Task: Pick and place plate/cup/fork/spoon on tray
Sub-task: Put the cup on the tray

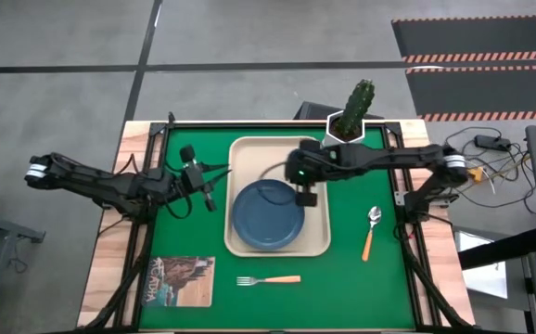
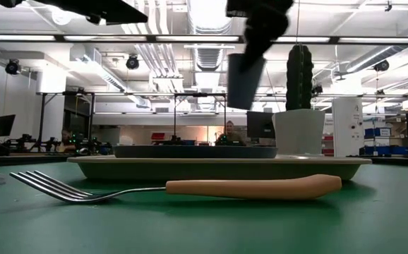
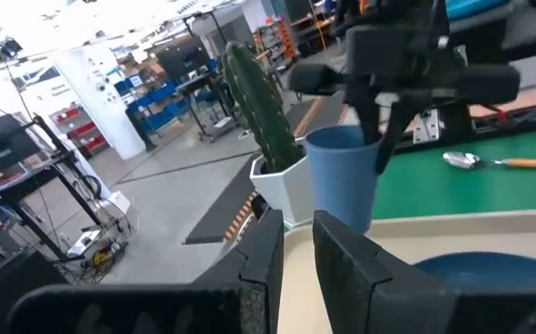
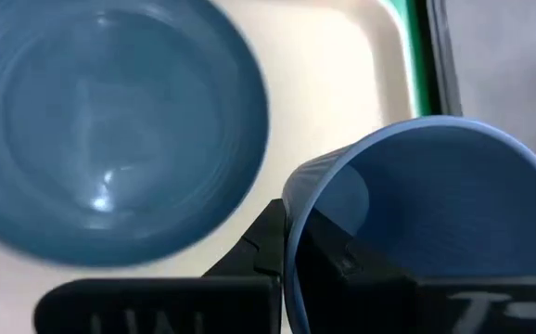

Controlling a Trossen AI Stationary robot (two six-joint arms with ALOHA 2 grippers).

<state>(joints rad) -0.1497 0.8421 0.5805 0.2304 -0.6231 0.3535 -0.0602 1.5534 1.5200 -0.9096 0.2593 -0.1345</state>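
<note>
The cream tray [image 1: 248, 158] lies mid-table with the dark blue plate [image 1: 266, 219] flat on its near half. My right gripper [image 1: 306, 193] is over the tray's right part, beside the plate, and shut on the small blue cup [image 2: 245, 80], which is in the air above the tray. My left gripper [image 1: 207, 190] hovers empty by the tray's left rim, fingers close together. The fork [image 1: 268, 279] lies flat on the green mat near the tray's near edge. The spoon [image 1: 371, 232] lies flat to the right of the tray. My right gripper holds the cup by its rim wall [image 4: 291, 223], one finger inside the cup [image 4: 342, 269] and one outside [image 4: 266, 243]. The fingers come from above, pointing down. The cup hangs below them, mouth up, a little tilted, lifted clear of the tray [image 2: 218, 166].
A white hexagonal pot with a cactus [image 1: 351, 116] stands at the tray's far right corner, close to my right arm. A picture-covered booklet [image 1: 180, 280] lies at the near left. The far half of the tray is bare.
</note>
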